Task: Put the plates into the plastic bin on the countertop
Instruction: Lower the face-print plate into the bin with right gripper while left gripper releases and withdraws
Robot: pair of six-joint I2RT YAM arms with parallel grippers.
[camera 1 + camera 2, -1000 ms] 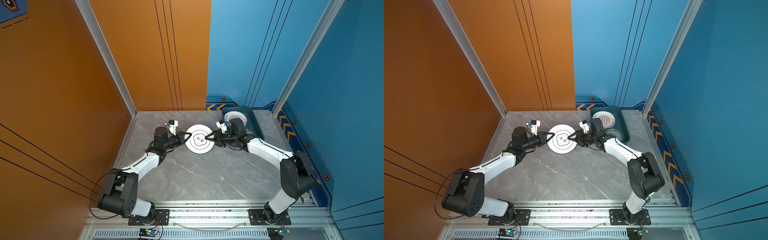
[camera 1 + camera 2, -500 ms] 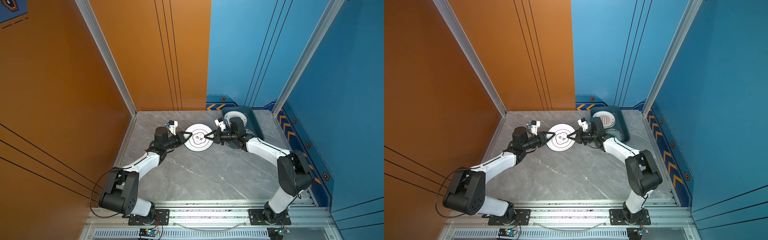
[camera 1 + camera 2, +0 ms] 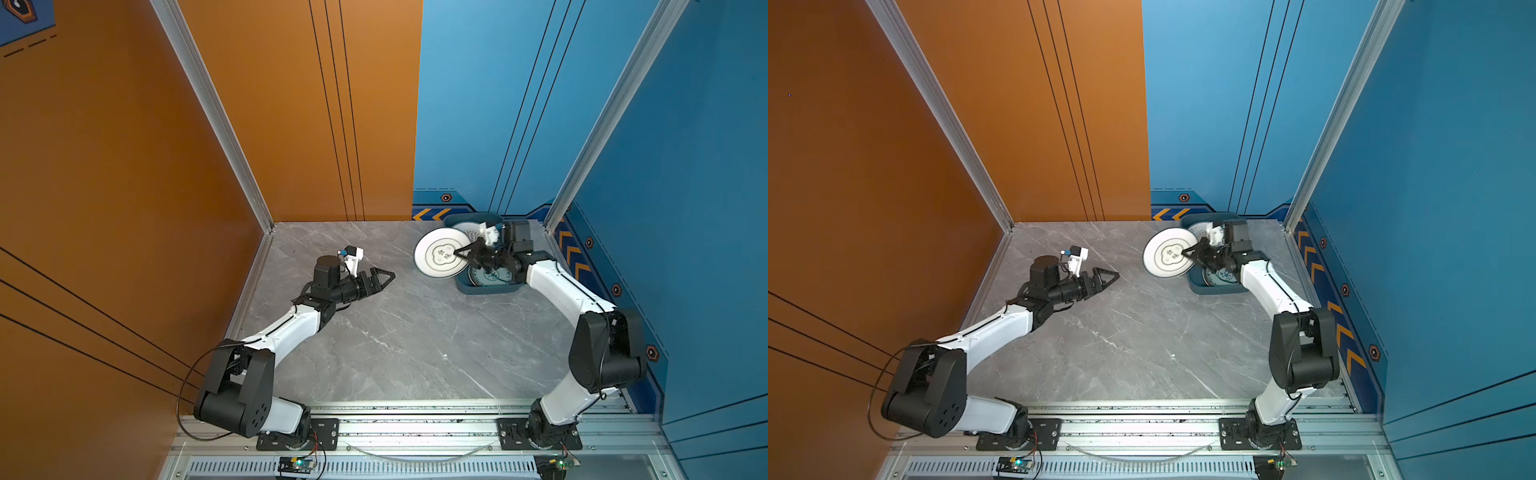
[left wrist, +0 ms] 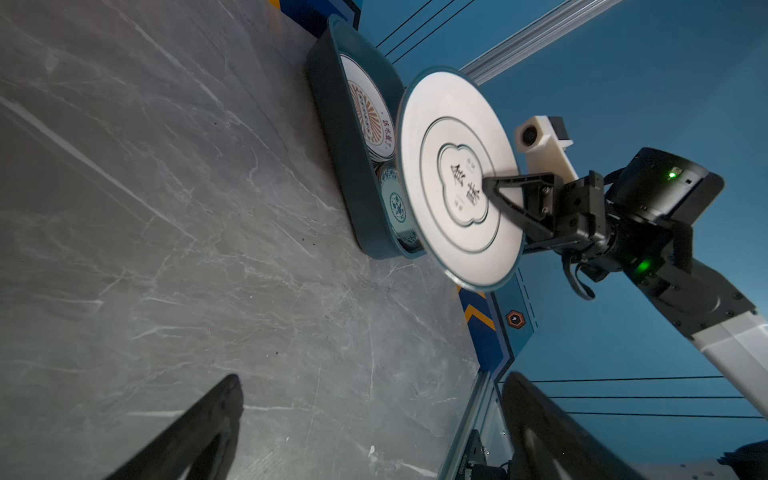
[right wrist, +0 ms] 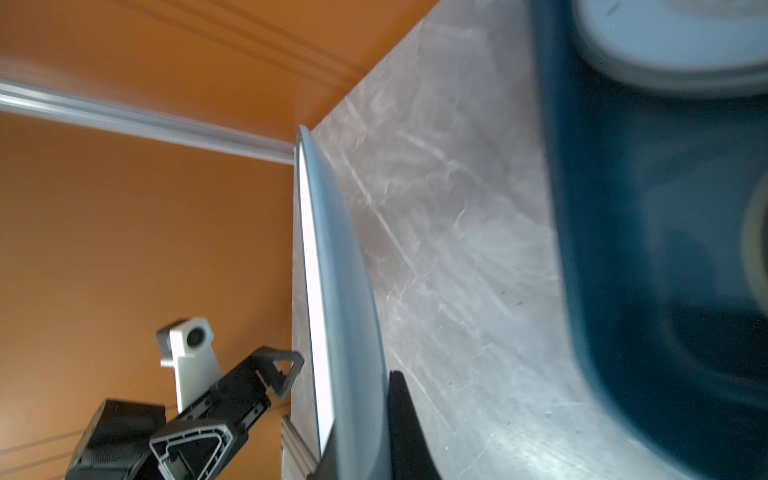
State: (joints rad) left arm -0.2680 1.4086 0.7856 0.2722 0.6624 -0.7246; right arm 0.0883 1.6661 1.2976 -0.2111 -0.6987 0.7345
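The right gripper (image 3: 460,252) is clamped on the rim of a white plate (image 3: 432,259), one finger across its face and the other behind it. A shallow plate offers only its thin edge to a pinch, which is probably why it is held there. The plate hangs clear of the countertop (image 3: 395,332) and steeply tilted, its face turned towards the left arm. In both top views its gripped side overlaps the left wall of the bin (image 3: 486,289). The tilt should help it pass over that low wall and slide down inside.

The left gripper (image 3: 388,276) has its fingers (image 4: 199,432) spread wide and holds nothing. It hovers over bare countertop, well apart from the plate, so it leaves the way to the bin clear.

The plate is smooth and glossy, with a thin grey-green rim, a lobed outline and dark characters at the centre (too small to read). The bin is dark teal plastic with rounded corners and flared walls, and it sits in the back right corner. It already holds a sunburst plate (image 4: 368,112) at the far end and a teal plate (image 4: 395,203) at the near end. The countertop is flat grey stone with white veins.
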